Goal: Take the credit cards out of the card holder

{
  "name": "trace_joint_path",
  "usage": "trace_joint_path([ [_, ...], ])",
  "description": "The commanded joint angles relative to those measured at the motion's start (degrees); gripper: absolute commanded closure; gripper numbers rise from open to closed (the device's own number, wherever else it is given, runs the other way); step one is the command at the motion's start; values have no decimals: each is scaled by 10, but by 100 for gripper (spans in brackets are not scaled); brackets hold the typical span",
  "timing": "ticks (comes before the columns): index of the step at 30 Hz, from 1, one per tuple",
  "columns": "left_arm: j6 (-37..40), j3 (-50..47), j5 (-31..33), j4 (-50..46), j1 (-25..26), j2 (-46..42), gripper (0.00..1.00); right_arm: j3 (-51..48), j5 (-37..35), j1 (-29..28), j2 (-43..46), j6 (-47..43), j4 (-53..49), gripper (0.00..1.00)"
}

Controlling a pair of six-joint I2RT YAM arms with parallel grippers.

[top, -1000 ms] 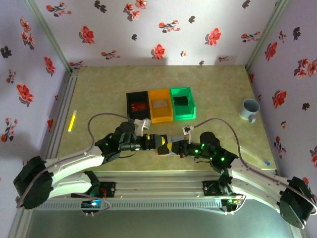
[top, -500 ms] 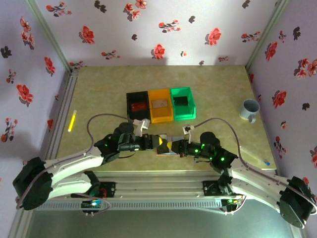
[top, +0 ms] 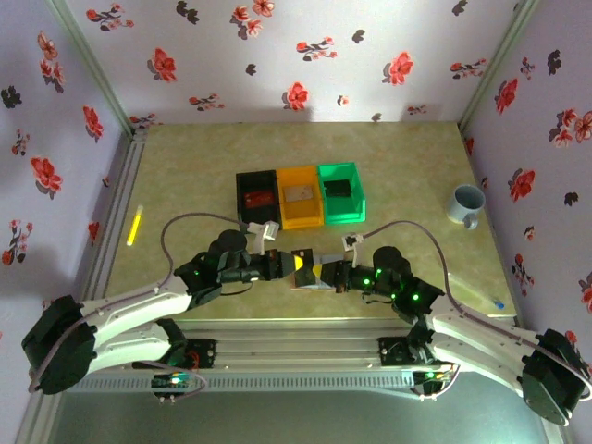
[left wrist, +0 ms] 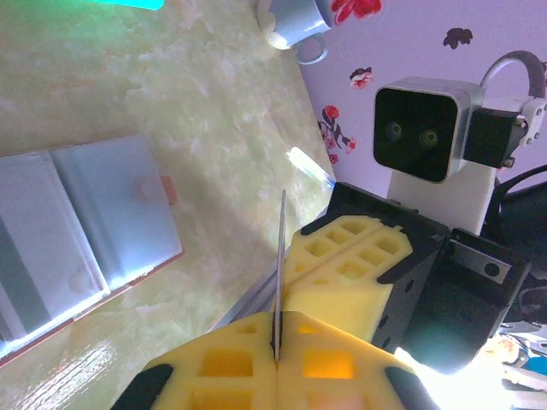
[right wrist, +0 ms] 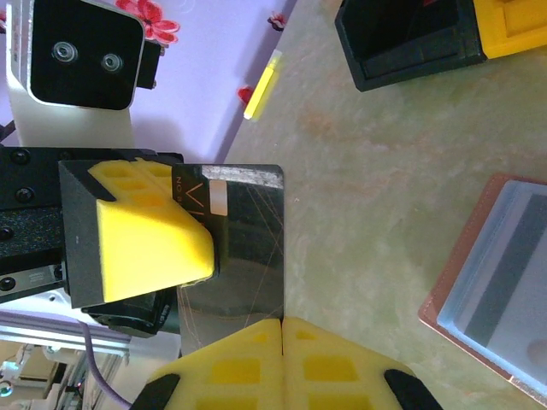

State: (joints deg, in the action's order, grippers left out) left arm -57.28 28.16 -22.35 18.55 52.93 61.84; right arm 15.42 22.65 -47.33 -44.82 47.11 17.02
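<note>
The left claw [left wrist: 275, 346] had just closed from wide open onto the dark card [right wrist: 244, 256], which the right claw [right wrist: 282, 329] also pinched. The card holder [left wrist: 85, 231] lay open on the worktop [left wrist: 214, 102] beside them. This card was out, likely mid-handover.

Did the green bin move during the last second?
No. The green bin sits where it was, still right beside the orange bin and equally far from the mug.
</note>
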Motion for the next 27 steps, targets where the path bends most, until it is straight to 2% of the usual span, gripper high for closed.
trace_joint_path([
  [1, -8, -7, -5, 35, 1, -15, 100, -4, -36, -3, 21, 0, -31, 86],
  [6, -43, -35, 46, 63, 1, -29, 100, -24, -76, -5, 79, 19, -32, 58],
  [10, -92, -72, 90, 139, 1, -38, 100, -54, -106, -6, 114, 54, 7, 49],
  [15, -124, -100, 143, 203, 11, -36, 100, -110, -169, -44, 104, 117, 145, 47],
  [22, -139, -128, 201, 272, 38, -17, 100, -100, -269, -123, 43, 133, 216, 47],
  [27, -157, -137, 215, 336, 53, 20, 100, -82, -289, -144, -14, 134, 254, 49],
])
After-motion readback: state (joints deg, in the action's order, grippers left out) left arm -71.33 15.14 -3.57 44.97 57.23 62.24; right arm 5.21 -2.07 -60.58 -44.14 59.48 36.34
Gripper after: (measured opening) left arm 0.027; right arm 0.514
